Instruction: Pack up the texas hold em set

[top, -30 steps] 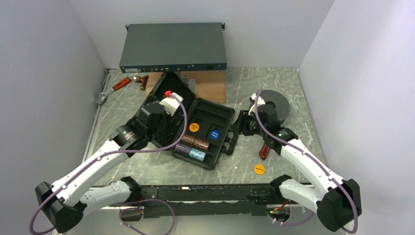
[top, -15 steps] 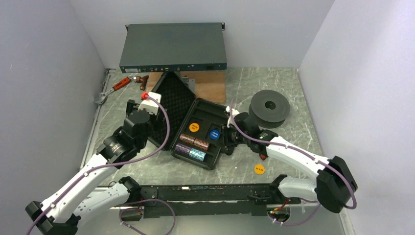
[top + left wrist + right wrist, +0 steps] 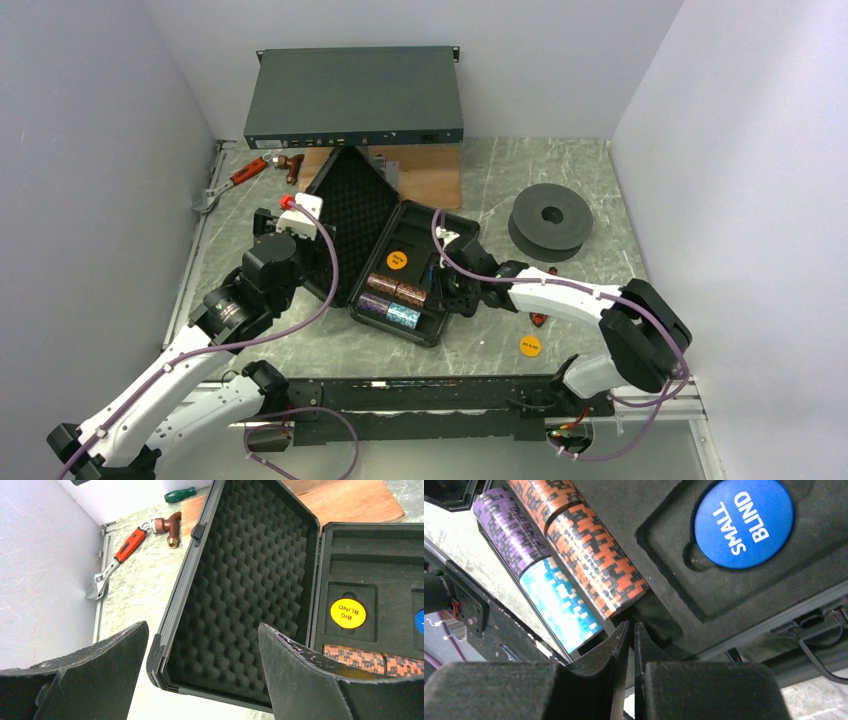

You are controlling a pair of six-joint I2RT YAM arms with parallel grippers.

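Observation:
The black case lies open; its foam lid (image 3: 352, 212) (image 3: 250, 580) leans back and its tray (image 3: 450, 232) holds a yellow disc (image 3: 397, 260) (image 3: 348, 613), a blue disc (image 3: 744, 522) and brown (image 3: 594, 560), purple (image 3: 509, 530) and teal (image 3: 556, 602) chip rolls. An orange disc (image 3: 530, 347) lies on the table. My left gripper (image 3: 202, 626) (image 3: 290, 232) hangs open over the lid's near corner, holding nothing. My right gripper (image 3: 629, 627) (image 3: 452, 290) is shut and empty, its tips at the tray by the end of the brown roll.
A grey rack unit (image 3: 355, 97) stands at the back, with a wooden board (image 3: 430, 175) in front of it. A red-handled wrench (image 3: 117, 560), a brass fitting (image 3: 167, 525) and a green screwdriver (image 3: 182, 494) lie left of the lid. A black spool (image 3: 548, 222) sits right.
My right arm swung left from the spool over the case tray and its jaws closed. My left gripper drew back from the lid toward the left and narrowed slightly.

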